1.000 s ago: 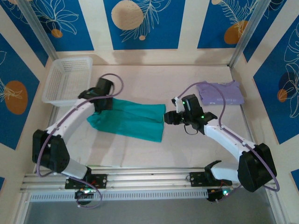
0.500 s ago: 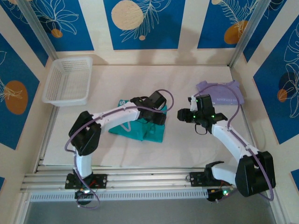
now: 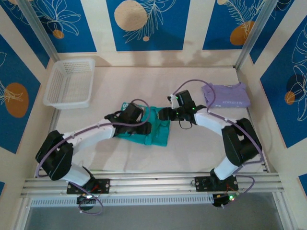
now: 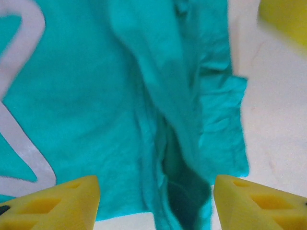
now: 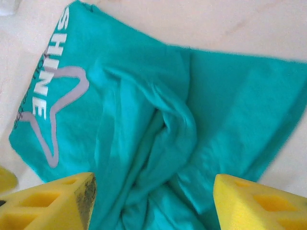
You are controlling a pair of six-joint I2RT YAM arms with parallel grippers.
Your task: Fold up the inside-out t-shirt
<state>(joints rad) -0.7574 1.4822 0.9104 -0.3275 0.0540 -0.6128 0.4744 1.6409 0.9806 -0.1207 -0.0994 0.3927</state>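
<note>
Pale tabletop walled by blue-patterned panels carries the crumpled teal inside-out t-shirt near its middle, white print showing, while the left gripper and the right gripper hang over it, yellow fingers spread apart, gripping nothing.

Pale desk. White basket at far left corner. Teal t-shirt lies bunched near centre, white print showing. Folded lavender shirt far right, well apart from both.
</note>
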